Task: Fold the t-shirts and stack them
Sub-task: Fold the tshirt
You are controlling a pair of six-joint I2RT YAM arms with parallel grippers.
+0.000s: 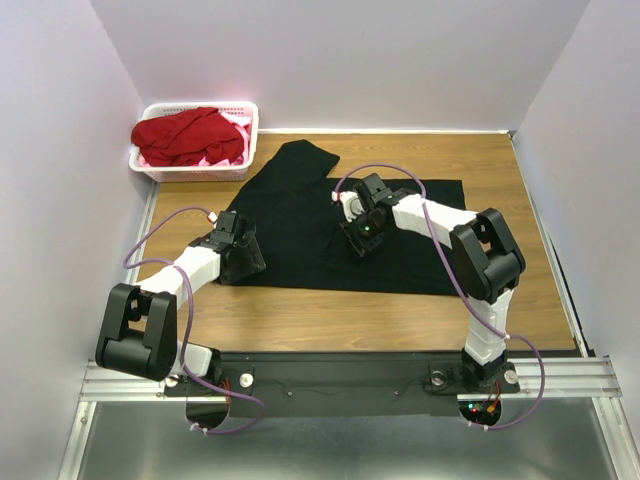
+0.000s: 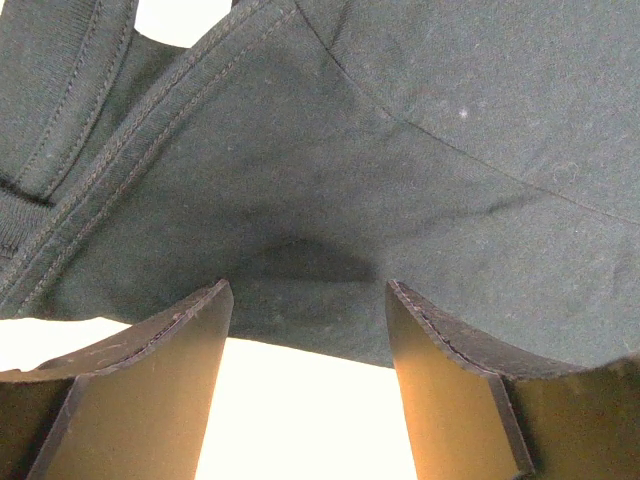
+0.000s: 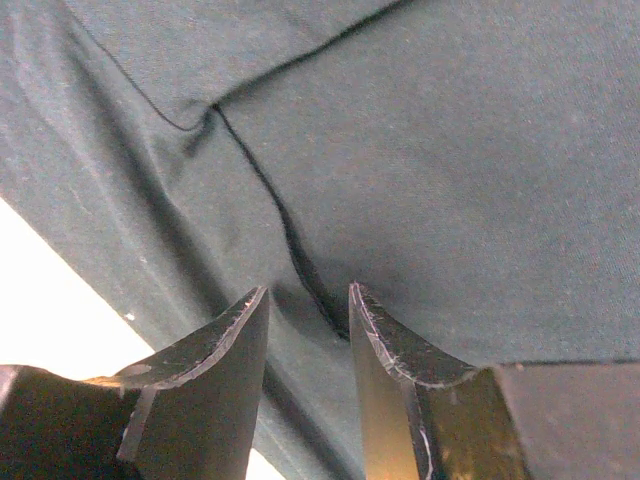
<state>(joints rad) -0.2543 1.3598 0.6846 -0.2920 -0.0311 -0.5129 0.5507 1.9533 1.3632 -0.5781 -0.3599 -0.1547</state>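
A large black t-shirt (image 1: pixel 300 215) lies spread on the wooden table, one sleeve pointing to the back. My left gripper (image 1: pixel 243 258) is at the shirt's front left edge. In the left wrist view it (image 2: pixel 308 290) is open, its tips resting on the hem of the black cloth (image 2: pixel 400 180) with bare table between the fingers. My right gripper (image 1: pixel 358 240) is over the shirt's middle. In the right wrist view it (image 3: pixel 308 295) is narrowly open, straddling a folded edge of the cloth (image 3: pixel 480 150). A red shirt (image 1: pixel 185 135) and a pink one (image 1: pixel 238 132) lie in the basket.
A white slotted basket (image 1: pixel 200 106) stands at the table's back left corner, near the black shirt's sleeve. White walls close in the back and both sides. Bare wood (image 1: pixel 500 190) shows to the right of the shirt and along the front.
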